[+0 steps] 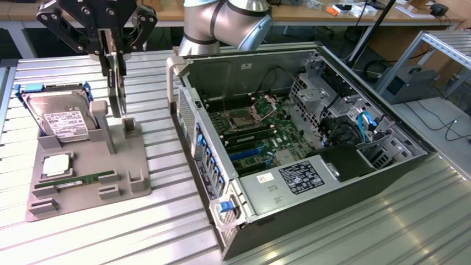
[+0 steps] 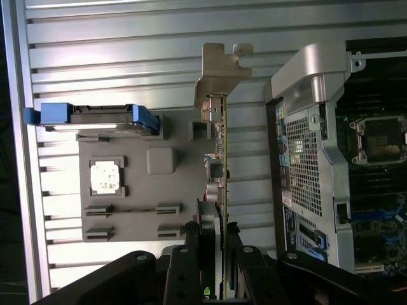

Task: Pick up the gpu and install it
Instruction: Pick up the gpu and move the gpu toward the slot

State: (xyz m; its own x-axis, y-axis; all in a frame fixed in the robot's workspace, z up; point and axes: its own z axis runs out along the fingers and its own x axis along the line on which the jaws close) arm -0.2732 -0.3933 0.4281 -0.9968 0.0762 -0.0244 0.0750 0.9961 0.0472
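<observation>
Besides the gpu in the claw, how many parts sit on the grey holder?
3. The hard drive propped up at one end of the grey holder, the processor flat in its middle, and the memory stick lying between clips beside the processor. None looks hidden.

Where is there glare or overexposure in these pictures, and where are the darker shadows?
Wrist view: the chip on the grey tray is washed out white, and the table slats glare. Exterior view: even light, soft sheen on the table, the open computer case darker inside.

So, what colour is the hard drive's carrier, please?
The carrier is blue, clearest in the wrist view.
</observation>
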